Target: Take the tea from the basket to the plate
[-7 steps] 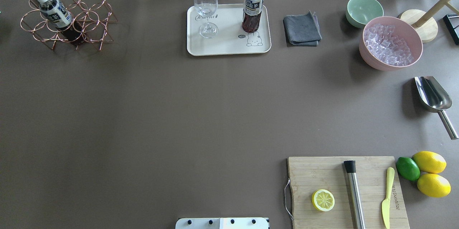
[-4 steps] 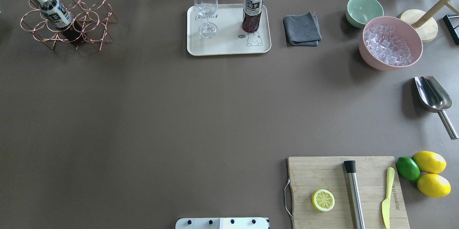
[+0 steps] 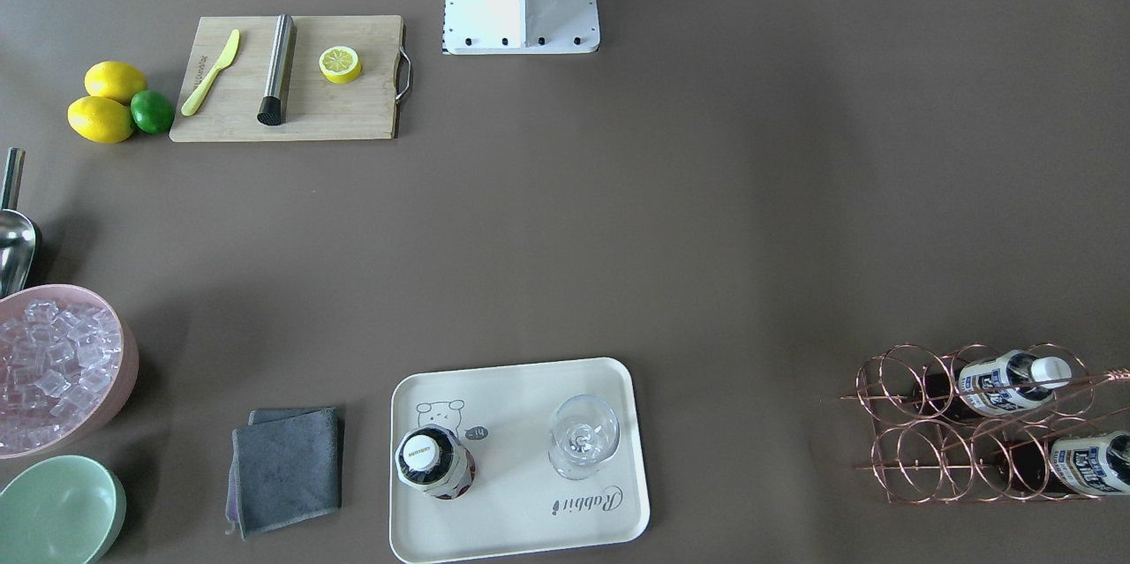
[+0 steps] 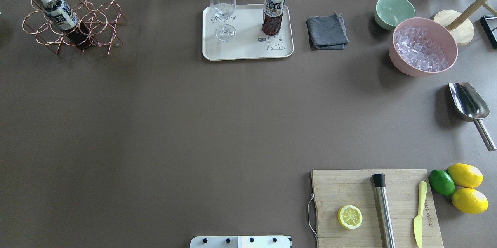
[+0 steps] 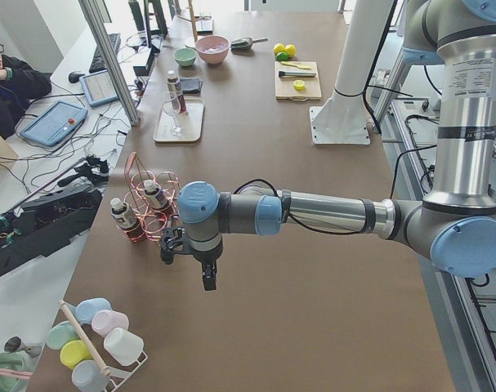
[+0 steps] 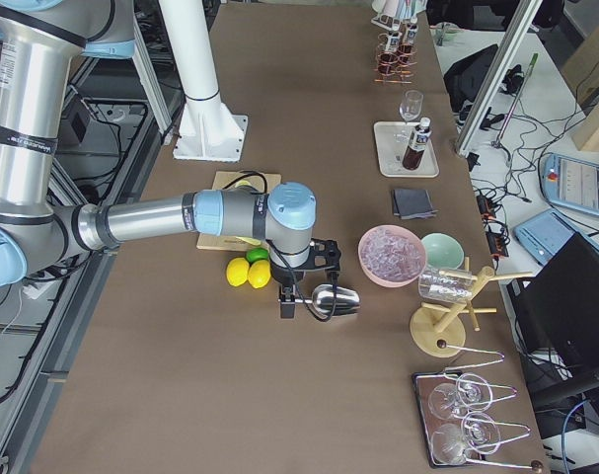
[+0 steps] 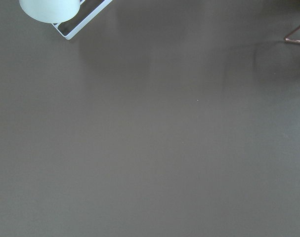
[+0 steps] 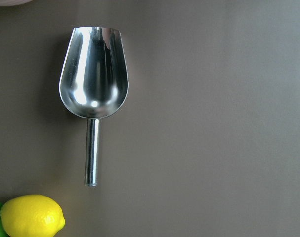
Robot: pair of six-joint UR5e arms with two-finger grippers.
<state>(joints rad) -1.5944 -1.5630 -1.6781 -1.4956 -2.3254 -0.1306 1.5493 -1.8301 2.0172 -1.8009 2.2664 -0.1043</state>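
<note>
Brown tabletop [image 4: 194, 124] carried the tea bottle [image 4: 274, 11] upright on the cream plate [image 4: 248, 52] beside a wine glass [image 4: 223, 7]; two more bottles [image 4: 58, 13] leaned in the wire basket [image 4: 97, 19]. Both arms reached out level, left gripper [image 5: 207, 278] near the basket, right gripper [image 6: 285, 304] over the scoop [image 8: 93, 74], openness impossible to tell.

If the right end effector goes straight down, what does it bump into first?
Probably the bare table, just beside the scoop. The right end effector points down close to it, but depth is unclear, so it might clip the scoop.
</note>
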